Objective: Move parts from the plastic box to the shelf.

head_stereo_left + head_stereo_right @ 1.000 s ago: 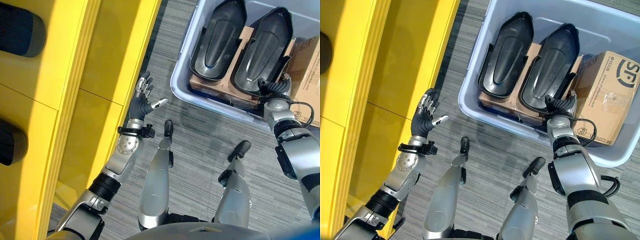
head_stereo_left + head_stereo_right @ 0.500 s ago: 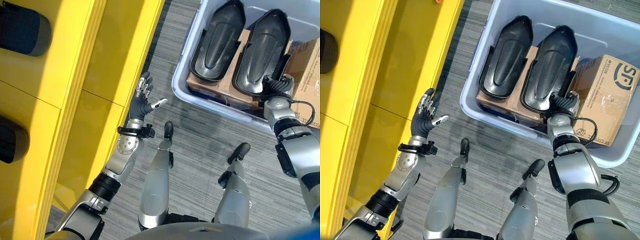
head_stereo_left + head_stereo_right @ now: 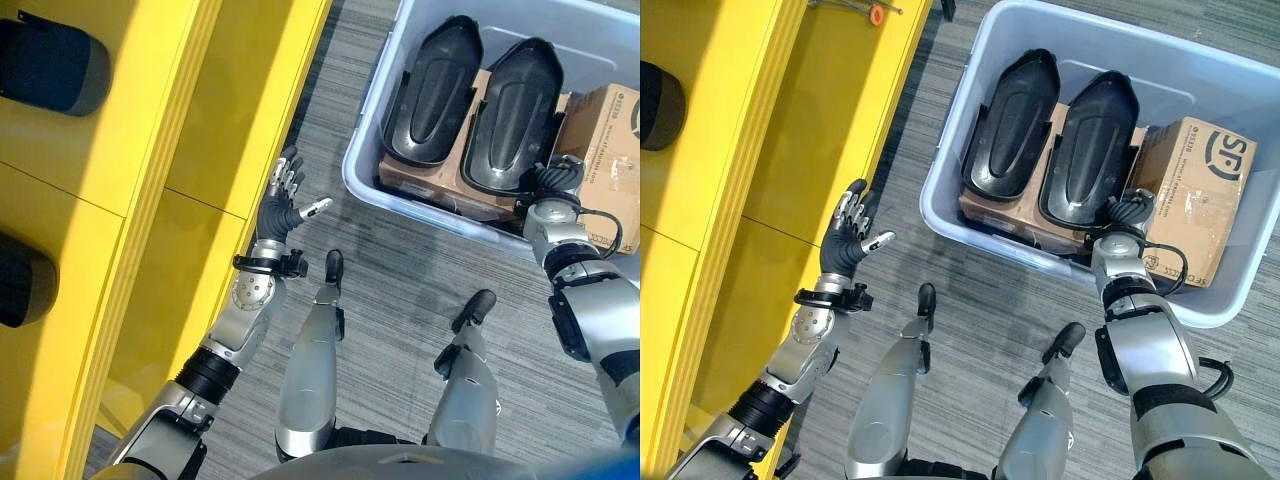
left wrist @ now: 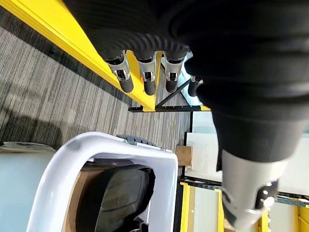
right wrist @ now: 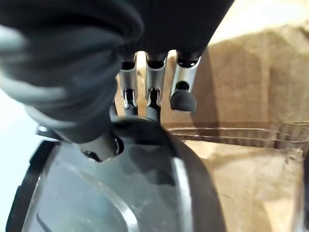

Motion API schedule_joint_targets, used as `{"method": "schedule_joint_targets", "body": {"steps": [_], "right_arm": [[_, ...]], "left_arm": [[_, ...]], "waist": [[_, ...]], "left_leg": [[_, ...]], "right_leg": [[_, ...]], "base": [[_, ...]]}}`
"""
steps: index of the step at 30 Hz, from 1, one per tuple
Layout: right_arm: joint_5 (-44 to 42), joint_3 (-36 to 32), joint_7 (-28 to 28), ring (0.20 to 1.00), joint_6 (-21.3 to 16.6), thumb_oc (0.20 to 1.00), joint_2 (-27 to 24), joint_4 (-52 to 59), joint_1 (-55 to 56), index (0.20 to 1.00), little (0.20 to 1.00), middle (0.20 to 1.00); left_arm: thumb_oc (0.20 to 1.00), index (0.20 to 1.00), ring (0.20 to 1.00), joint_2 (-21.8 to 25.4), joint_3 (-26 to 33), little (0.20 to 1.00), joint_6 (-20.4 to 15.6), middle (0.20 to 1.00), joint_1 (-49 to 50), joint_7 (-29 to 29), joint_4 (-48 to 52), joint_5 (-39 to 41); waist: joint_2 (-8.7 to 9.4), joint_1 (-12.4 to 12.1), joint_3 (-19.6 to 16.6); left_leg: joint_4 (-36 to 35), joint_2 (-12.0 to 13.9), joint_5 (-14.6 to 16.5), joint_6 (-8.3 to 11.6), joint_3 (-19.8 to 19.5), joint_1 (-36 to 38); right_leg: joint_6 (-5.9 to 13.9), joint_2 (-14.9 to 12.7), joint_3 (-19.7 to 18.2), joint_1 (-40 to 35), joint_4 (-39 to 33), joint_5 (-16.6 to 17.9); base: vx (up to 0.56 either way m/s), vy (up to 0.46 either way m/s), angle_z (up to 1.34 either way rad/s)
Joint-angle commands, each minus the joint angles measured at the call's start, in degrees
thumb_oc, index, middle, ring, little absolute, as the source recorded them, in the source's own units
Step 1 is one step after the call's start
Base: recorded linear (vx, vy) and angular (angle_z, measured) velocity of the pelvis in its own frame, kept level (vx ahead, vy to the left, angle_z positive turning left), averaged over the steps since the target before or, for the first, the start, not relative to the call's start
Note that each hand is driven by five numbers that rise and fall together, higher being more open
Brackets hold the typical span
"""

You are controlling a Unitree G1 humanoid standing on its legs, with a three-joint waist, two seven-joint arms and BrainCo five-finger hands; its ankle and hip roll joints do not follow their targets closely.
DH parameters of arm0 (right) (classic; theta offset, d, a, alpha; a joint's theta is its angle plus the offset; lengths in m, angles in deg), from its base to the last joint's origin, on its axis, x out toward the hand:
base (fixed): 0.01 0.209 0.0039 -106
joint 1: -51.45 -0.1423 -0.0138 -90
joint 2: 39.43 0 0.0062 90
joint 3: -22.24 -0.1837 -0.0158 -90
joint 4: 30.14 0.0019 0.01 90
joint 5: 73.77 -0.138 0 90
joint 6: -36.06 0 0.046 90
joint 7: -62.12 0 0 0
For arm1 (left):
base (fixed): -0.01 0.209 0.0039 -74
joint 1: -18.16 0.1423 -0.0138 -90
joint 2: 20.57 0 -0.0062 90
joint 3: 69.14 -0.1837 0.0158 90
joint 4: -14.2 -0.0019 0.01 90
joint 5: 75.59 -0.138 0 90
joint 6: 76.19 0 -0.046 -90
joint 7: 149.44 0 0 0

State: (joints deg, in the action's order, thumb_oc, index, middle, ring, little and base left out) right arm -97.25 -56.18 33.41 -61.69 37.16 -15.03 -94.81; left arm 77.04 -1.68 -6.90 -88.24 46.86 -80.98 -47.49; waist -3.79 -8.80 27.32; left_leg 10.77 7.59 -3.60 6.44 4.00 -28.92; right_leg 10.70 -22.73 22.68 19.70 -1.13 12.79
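Black moulded parts (image 3: 1088, 150) lie side by side in the plastic box (image 3: 970, 230), upper right, long axes running up-frame. My right hand (image 3: 1127, 213) touches the nearer one's lower end; its grip I cannot tell. My left hand (image 3: 850, 240) hangs spread beside the yellow shelf (image 3: 760, 150).

The only print sits on the cardboard box (image 3: 1192, 197) in the plastic box (image 3: 970, 118): a large dark logo of letters on its top face and small lines lower down, too small to read. Nothing else carries legible text.
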Motion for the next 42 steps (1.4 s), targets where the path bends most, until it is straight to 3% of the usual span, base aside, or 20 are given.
{"method": "schedule_joint_targets", "body": {"steps": [1,20,42], "right_arm": [[-2.21,-0.82,-1.31,0.200,-2.18,0.200,-0.99,1.92,1.47,0.200,0.200,0.200],[-4.29,-3.75,-2.57,0.200,-6.35,0.200,1.91,15.82,7.05,0.200,0.200,0.200],[-1.70,-4.98,-3.36,0.200,-7.55,0.200,3.12,27.99,11.46,0.200,0.200,0.200]], "left_arm": [[1.000,1.000,1.000,2.26,1.47,1.000,-2.50,1.000,1.40,-0.45,4.44,0.38],[1.000,1.000,1.000,3.31,3.91,1.000,-1.84,1.000,4.78,-1.73,4.51,1.45],[1.000,1.000,1.000,3.67,5.85,1.000,-0.75,1.000,8.17,-3.39,4.01,1.98]], "waist": [[1.05,-0.07,0.83],[2.24,1.74,-0.41],[3.35,2.93,-3.36]], "left_leg": [[0.88,1.22,2.18,-0.03,4.19,1.09],[0.36,2.20,1.72,0.33,4.42,3.79],[-0.70,3.62,1.19,0.85,4.61,7.40]], "right_leg": [[1.81,-0.61,-4.52,-3.73,4.85,-3.54],[1.30,0.10,-5.74,-4.61,5.87,-4.09],[0.67,1.24,-6.76,-6.25,6.32,-5.14]], "base": [[0.00,0.000,0.00],[-0.01,-0.002,-0.02],[0.00,-0.007,-0.03]]}}
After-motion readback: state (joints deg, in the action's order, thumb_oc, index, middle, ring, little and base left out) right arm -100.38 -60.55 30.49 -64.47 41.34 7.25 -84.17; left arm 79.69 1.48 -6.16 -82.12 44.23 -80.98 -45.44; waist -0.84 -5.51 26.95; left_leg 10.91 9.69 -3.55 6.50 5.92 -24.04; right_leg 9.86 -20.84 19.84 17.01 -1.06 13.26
